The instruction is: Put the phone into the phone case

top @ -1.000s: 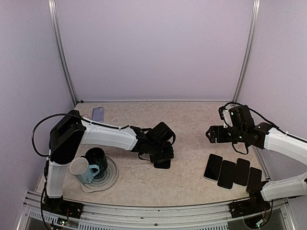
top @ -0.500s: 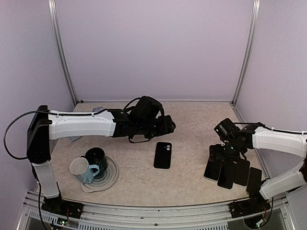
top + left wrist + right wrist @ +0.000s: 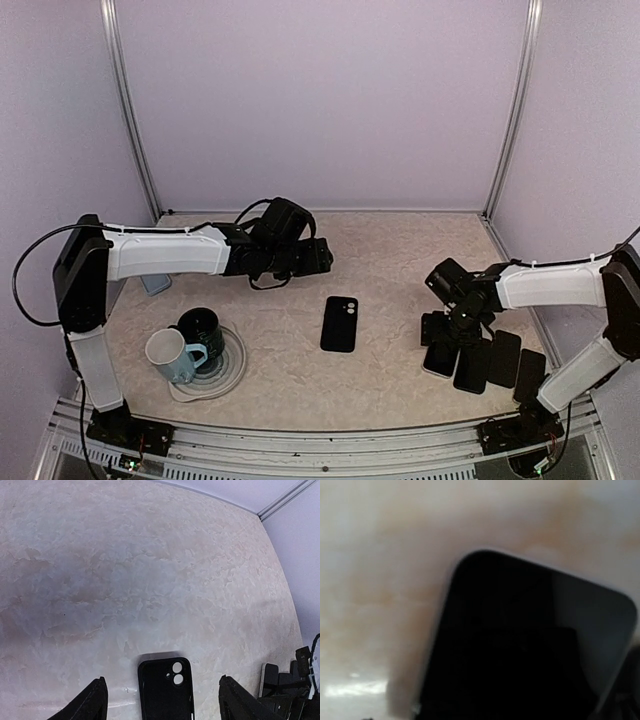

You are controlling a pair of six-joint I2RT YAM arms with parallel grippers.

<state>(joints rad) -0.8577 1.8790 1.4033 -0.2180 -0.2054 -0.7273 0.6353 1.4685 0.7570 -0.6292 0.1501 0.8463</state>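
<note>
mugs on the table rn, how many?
2. A pale mug and a dark mug stand side by side on the round plate at the front left. None seem hidden.

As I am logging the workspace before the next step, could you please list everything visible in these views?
phone case: one, black, flat at the table's middle, clear of both grippers.
phones: four, dark, in a row at the near right.
pale mug: one, light blue, near left.
black mug: one, black, beside the pale mug.
round mat: one, grey, beneath the black mug.
flat item: one, pale blue, by the left wall, partly hidden by the left arm.
table: one, beige marbled.
left gripper: one, black, open and empty, beyond the case.
right gripper: one, black, open, over the leftmost phone.
</note>
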